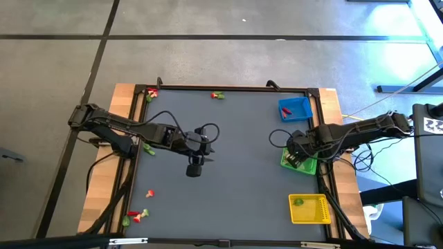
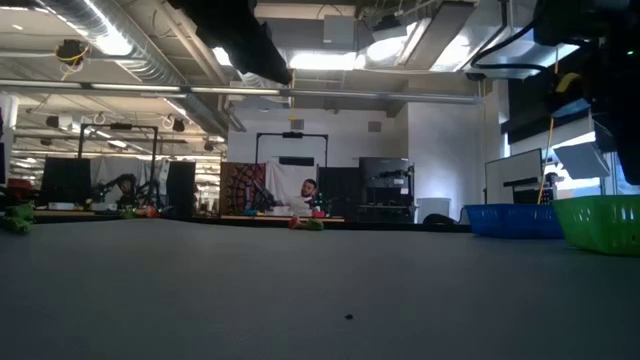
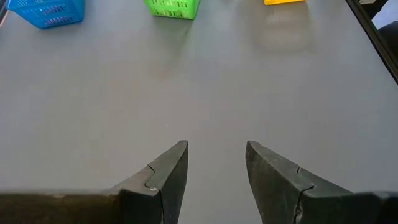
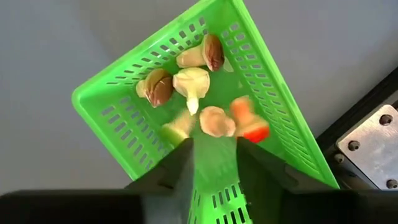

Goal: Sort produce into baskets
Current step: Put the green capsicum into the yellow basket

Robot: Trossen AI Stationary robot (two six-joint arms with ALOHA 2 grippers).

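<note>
Seen from above, a dark table holds three small baskets along its right side: a blue basket (image 1: 295,108) near the far corner, a green basket (image 1: 299,160) in the middle, and a yellow basket (image 1: 309,209) toward the near corner. The right gripper (image 4: 214,163) hangs directly over the green basket, its jaws parted with nothing between them. Below them lie several toy pieces (image 4: 198,81), brown-capped, whitish and one reddish, which suggests a piece has just been let go there. The yellow basket holds one green piece (image 1: 298,202), and the blue basket two reddish pieces (image 1: 286,110). The left gripper (image 3: 216,163) hovers over the bare middle of the table, jaws apart and empty, pointing toward the baskets. Unsorted pieces sit at the table's edges: a red and green cluster (image 1: 151,93) at the far left corner, a pair (image 1: 218,95) along the far edge, and a scatter (image 1: 137,215) near the left front corner. The centre of the table offers wide open room. The baskets sit close to the right rail, so the right arm has little sideways clearance there.
</note>
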